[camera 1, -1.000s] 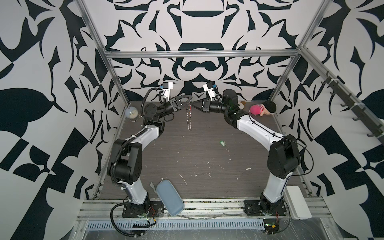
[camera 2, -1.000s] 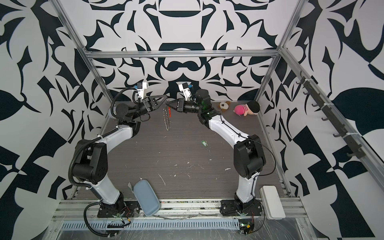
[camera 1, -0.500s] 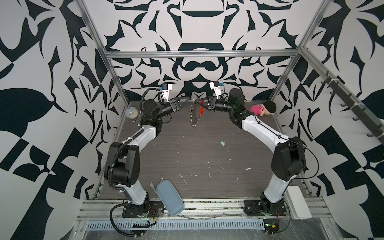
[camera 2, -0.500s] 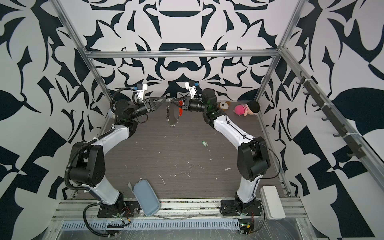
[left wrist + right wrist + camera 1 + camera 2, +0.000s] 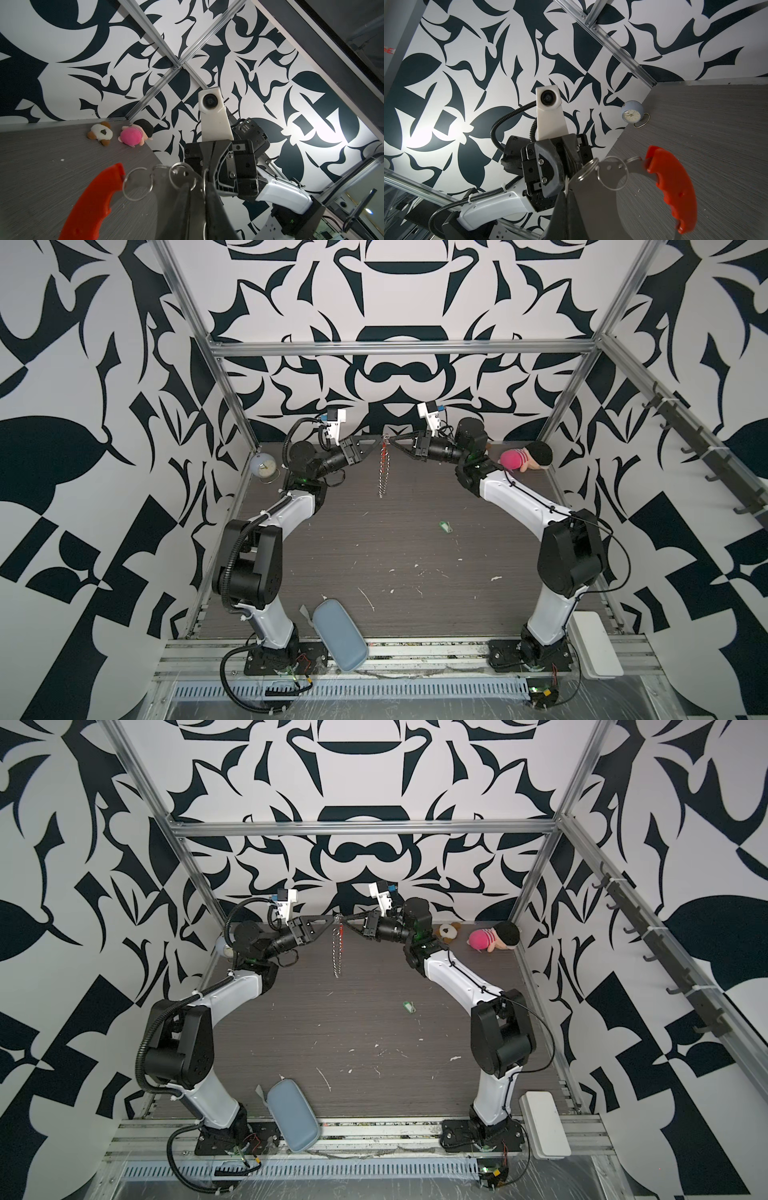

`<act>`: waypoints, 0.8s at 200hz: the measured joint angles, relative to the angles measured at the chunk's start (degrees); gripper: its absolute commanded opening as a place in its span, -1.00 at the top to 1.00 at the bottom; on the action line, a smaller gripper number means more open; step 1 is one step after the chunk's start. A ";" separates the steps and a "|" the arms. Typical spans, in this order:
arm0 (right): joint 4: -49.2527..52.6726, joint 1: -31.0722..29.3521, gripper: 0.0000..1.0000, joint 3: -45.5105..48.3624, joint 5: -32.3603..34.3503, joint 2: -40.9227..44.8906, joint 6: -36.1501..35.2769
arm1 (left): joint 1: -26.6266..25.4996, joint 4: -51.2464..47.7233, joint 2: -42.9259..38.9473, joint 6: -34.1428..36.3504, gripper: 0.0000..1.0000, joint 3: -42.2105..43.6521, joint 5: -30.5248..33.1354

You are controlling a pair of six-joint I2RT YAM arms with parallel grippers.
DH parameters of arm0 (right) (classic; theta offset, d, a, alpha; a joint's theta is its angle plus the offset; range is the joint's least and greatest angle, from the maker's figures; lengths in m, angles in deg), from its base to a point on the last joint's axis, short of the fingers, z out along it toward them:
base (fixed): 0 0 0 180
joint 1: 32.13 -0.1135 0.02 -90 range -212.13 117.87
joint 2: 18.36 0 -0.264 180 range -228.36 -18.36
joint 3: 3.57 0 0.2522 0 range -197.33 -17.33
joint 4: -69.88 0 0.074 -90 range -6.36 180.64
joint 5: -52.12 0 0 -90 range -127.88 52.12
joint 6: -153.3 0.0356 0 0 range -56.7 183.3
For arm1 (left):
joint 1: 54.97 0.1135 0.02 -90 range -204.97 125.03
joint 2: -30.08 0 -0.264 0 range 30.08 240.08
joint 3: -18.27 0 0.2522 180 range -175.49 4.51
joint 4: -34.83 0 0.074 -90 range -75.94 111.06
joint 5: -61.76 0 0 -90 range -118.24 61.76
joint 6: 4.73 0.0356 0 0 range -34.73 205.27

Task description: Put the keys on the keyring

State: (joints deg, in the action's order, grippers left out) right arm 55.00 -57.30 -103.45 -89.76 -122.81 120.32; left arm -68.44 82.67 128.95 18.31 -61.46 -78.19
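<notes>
The keyring (image 5: pixel 384 472) hangs in the air at the back middle, a string of small silver rings (image 5: pixel 337 952) dangling from it. Its red bar (image 5: pixel 93 203) (image 5: pixel 672 187) shows in both wrist views. My right gripper (image 5: pixel 390 442) (image 5: pixel 568 193) is shut on a thin ring wire at the keyring's top. My left gripper (image 5: pixel 379 444) (image 5: pixel 197 187) meets it from the opposite side. Its jaws stand a narrow gap apart, and a ring wire runs through that gap. The keys (image 5: pixel 446 527) (image 5: pixel 409 1007), with their green tag, lie on the table right of centre, far from both grippers.
A pale blue alarm clock (image 5: pixel 264 466) stands at the back left corner. A pink plush (image 5: pixel 525 456) and a brown-white plush (image 5: pixel 448 931) lie at the back right. A blue-grey case (image 5: pixel 338 635) rests at the front edge, and a white box (image 5: pixel 594 649) sits at the front right.
Both grippers and the hanging keyring have shifted slightly to the right. My left jaws, shut a second ago, now stand slightly apart. The keys have not moved.
</notes>
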 measured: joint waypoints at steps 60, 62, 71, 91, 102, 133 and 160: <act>-0.42 -0.59 1.00 -2.40 0.00 -1.40 0.55 | 0.00 2.84 0.17 -2.56 0.68 0.00 -0.22; -0.42 -0.63 1.00 -2.49 0.00 -1.44 0.57 | -0.02 2.95 0.20 -2.64 0.68 -0.02 -0.22; -0.46 -0.81 1.00 -2.89 0.00 -1.64 0.72 | -0.02 3.39 0.26 -2.97 0.68 0.00 -0.26; -0.83 -1.09 1.00 -3.19 0.00 -1.79 0.96 | -0.02 4.33 0.59 -3.74 0.68 0.00 -0.26; -0.83 -1.20 1.00 -3.28 0.02 -1.81 1.11 | -0.02 4.72 0.81 -4.02 0.69 0.00 -0.31; -0.81 -1.27 1.00 -3.61 0.00 -2.27 1.20 | -0.02 5.42 0.96 -4.63 0.89 0.00 -0.39; -0.92 -1.29 1.00 -3.63 0.07 -2.51 1.14 | -0.02 6.08 0.98 -5.31 1.00 -0.02 -0.59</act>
State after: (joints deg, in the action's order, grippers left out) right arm 54.08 -58.59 -107.08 -89.69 -125.32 121.45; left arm -68.47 88.74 129.93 13.00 -61.49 -78.78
